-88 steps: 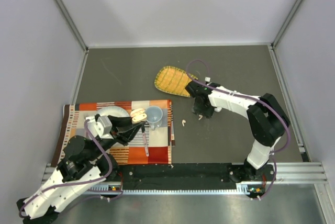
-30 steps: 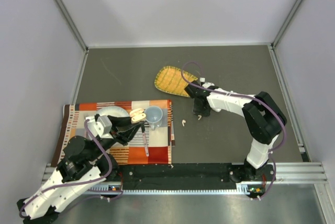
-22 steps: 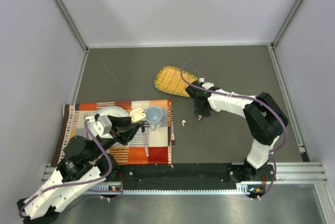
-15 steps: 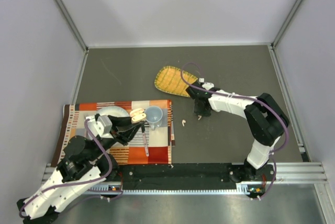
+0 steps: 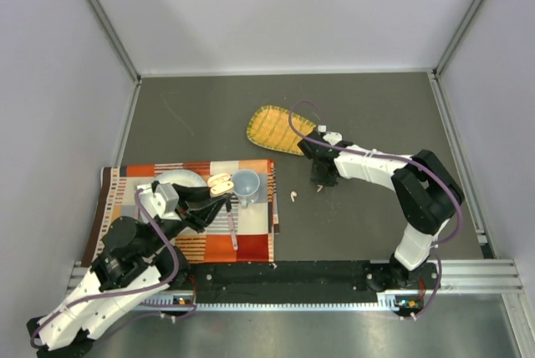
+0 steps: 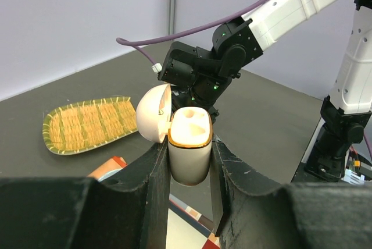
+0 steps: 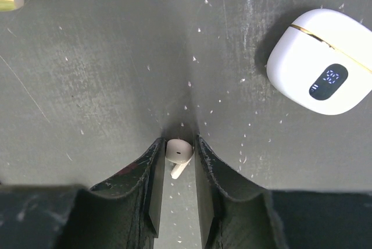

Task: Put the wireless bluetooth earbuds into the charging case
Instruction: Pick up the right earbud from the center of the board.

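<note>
Two arms at work, one earbud between the right fingers.

Top view: the left gripper reaches over the striped cloth; the right gripper points down mid-frame, two earbuds on the table.
Left wrist: jaws clamp one open cream charging case, centre.
Right wrist: jaws narrow around one white earbud, lower centre; whether they grip it, I cannot tell; a second, closed case lies upper right.
</note>
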